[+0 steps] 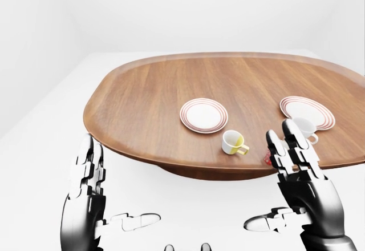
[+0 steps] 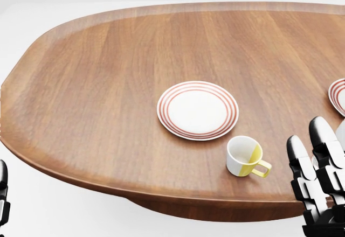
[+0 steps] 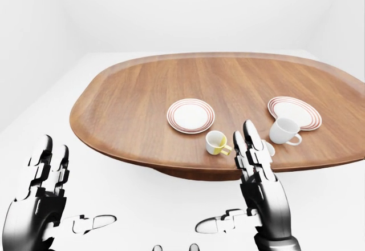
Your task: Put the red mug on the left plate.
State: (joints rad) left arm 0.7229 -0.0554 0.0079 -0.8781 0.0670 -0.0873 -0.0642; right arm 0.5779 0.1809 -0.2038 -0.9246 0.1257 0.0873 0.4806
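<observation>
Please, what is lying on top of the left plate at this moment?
Nothing: the left plate shows bare, all of its red rings in sight. The yellow mug stands beside it on the table. The red mug is mostly covered by the right hand.

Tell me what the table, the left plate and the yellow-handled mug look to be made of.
Table: wood, going by the lengthwise brown grain, with a satin sheen along its rim. Left plate: probably glazed ceramic, smooth white with thin red rings. Yellow-handled mug: likely glazed ceramic too, glossy white with a yellow patch and handle. These are simulator renders, so the materials are only as they look.
</observation>
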